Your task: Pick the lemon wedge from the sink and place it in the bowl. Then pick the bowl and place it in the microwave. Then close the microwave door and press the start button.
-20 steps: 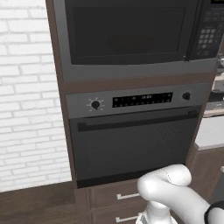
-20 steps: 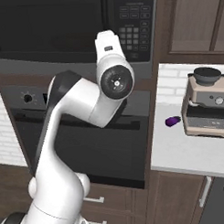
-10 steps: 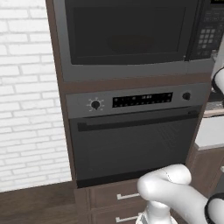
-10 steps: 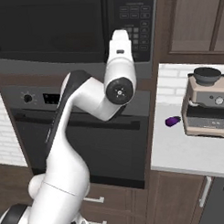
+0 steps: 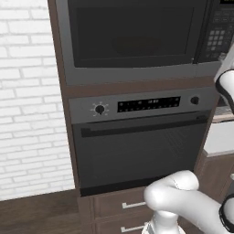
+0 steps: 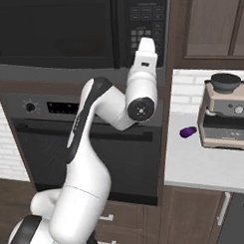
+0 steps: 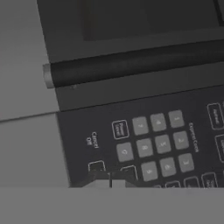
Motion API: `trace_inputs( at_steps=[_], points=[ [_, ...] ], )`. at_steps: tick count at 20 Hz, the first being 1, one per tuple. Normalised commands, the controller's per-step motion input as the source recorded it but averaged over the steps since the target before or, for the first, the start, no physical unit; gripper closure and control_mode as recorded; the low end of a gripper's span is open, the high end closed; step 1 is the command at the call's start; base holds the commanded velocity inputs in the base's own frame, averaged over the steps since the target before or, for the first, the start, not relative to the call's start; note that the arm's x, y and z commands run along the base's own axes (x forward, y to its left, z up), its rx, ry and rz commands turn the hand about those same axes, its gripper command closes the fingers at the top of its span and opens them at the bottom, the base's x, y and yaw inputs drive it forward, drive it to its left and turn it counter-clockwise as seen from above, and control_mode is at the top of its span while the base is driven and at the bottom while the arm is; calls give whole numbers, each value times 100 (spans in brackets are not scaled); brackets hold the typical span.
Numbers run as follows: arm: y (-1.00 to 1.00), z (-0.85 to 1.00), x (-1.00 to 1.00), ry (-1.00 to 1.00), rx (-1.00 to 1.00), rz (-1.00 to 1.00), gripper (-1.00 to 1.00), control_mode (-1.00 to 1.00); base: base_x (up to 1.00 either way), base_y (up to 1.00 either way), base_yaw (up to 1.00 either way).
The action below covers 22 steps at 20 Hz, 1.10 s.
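I have the microwave [image 5: 137,39] across the top of the left base view, its door [image 5: 130,34] shut flat in its steel frame. I can't make out the bowl or the lemon wedge through the dark glass. The keypad [image 5: 218,34] sits in the upper right corner of that frame. Below it is the wall oven [image 5: 137,146] with a round knob [image 5: 99,109] at the left of its control strip, a dark display [image 5: 148,104] in the middle and a bar handle [image 5: 141,128] across the door. White brick wall [image 5: 27,100] fills the left side.

In the right base view my arm [image 6: 95,160] rises from the lower left and reaches up to the keypad [image 6: 148,28] at top centre; the hand's end is right at the lower buttons, and I can't tell whether it touches. On the white counter [image 6: 205,161] at the right stand an espresso machine [image 6: 225,110] and a small purple object [image 6: 186,132] just beside it.

The hand view is rolled and blurred. The gripper [image 7: 111,180] sits at bottom centre, fingertips [image 7: 98,178] pressed together with nothing between them, close over the lowest keys. I can read "Cancel Off" sideways at centre left; one key seems to say "Power Level", and a label at the right looks like "Express Cook". Digits on the number keys are too soft to read reliably. A dark bar with a steel end [image 7: 131,65] crosses the upper half.
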Motion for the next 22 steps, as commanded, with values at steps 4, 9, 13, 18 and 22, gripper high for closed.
trace_inputs(
  at_steps=[4, 9, 13, 18, 22],
  points=[
    [0, -7, 64, 0, 6, 0, 100, -100, 0, 0, 0],
    [-12, -8, 53, 0, 6, 0, 100, -100, 0, 0, 0],
    [-30, -7, 31, 0, 6, 0, 100, -100, 0, 0, 0],
    [-22, -29, -71, -4, 5, 3, 100, -100, 0, 0, 0],
    [-3, -54, -100, 1, 0, 6, 100, -100, 0, 0, 0]
  ],
)
